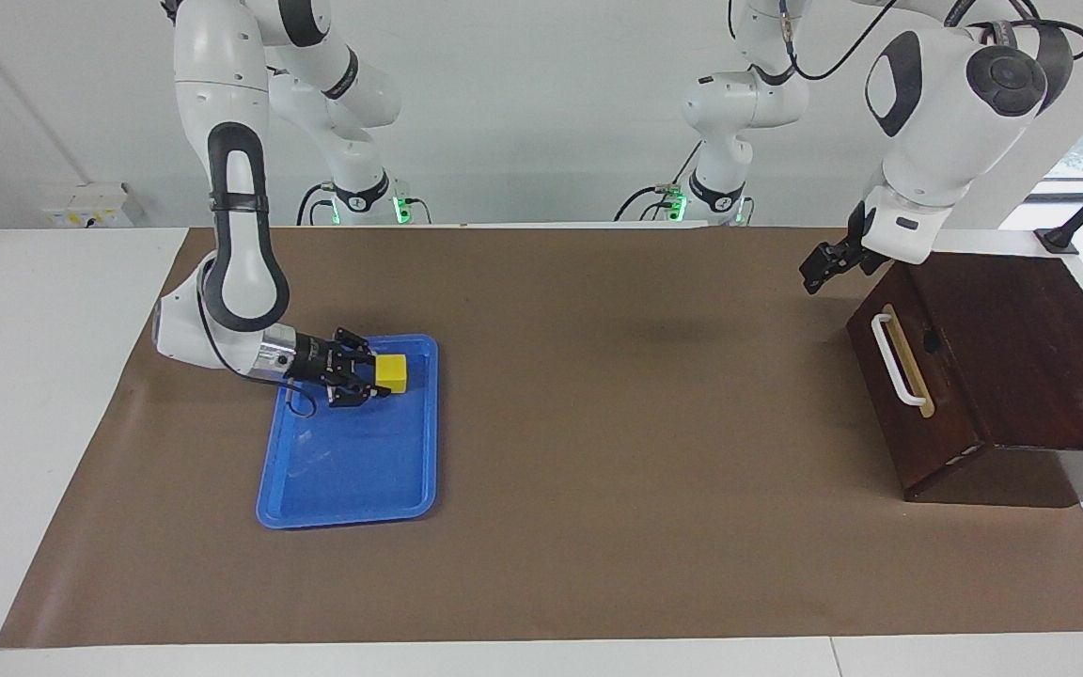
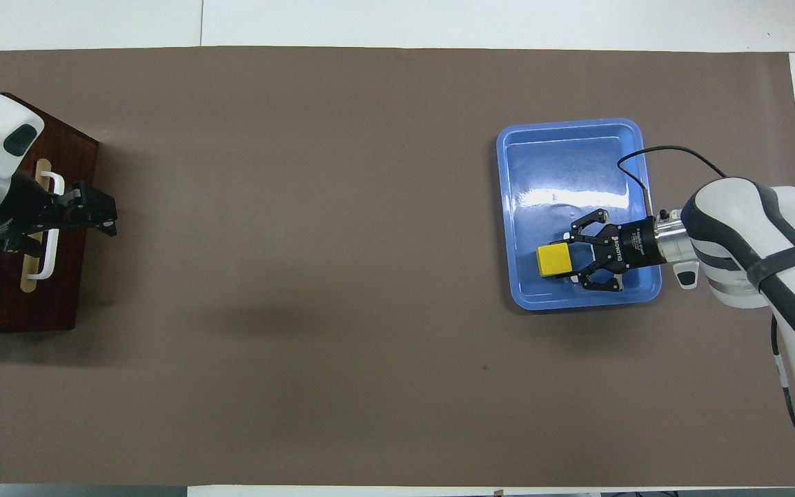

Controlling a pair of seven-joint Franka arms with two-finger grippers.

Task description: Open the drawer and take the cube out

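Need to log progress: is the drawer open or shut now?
Shut: the drawer front sits flush with its box, no pale interior showing, handle untouched.

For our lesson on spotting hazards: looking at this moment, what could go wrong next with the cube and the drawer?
1. The right end effector grips only one side of the cube above the blue tray; most of it juts out, so it may slip.
2. The open left end effector hangs beside the shut drawer and could clip its white handle.

Yellow cube [image 1: 392,371] – blue tray [image 1: 346,489] – dark brown drawer [image 1: 913,395], white handle [image 1: 893,361].
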